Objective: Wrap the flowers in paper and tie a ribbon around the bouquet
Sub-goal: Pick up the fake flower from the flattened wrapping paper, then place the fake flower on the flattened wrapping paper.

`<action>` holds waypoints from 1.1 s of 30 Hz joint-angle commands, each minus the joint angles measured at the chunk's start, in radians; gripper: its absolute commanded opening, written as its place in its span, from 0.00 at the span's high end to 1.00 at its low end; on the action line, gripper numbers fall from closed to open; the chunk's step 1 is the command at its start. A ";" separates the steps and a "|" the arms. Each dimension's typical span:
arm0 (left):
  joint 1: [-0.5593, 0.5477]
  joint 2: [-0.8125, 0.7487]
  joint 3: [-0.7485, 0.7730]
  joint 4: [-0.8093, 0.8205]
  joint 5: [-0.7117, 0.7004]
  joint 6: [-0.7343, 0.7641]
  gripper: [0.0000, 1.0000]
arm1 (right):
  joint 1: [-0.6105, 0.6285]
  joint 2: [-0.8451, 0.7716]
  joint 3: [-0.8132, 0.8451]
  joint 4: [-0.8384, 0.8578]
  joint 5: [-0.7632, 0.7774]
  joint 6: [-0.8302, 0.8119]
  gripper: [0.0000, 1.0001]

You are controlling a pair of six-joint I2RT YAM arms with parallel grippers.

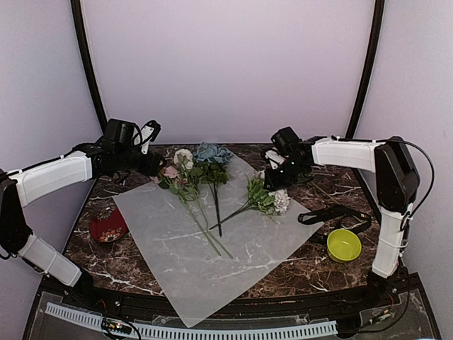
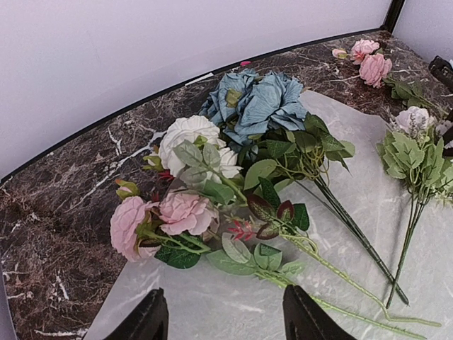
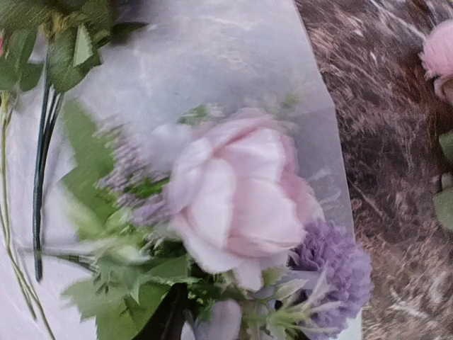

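Marbled dark worktop [image 1: 311,265] carries the frosted paper [image 1: 212,269], its near corner overhanging at 6 o'clock. Flowers [image 1: 195,170] lie on its 12 o'clock part, blooms far, stems crossing toward centre. Black ribbon [image 1: 333,214] lies partly off the sheet at 3 o'clock. Left jaws stand apart, empty; right jaws, blurred and hidden behind a pink bloom [image 3: 233,198], cannot be judged.

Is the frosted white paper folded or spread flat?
Spread flat: the frosted white paper lies unfolded, with pink, white and blue flowers loose on top.
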 commanded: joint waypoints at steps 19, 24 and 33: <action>0.000 -0.019 -0.013 -0.005 0.007 0.014 0.43 | 0.125 -0.227 0.195 0.071 -0.153 -0.974 1.00; 0.000 -0.014 -0.014 -0.003 0.001 0.015 0.43 | 0.190 -0.207 0.137 0.234 -0.125 -1.186 1.00; -0.001 0.002 -0.016 -0.005 -0.002 0.017 0.43 | 0.215 -0.041 0.166 0.352 -0.132 -1.326 1.00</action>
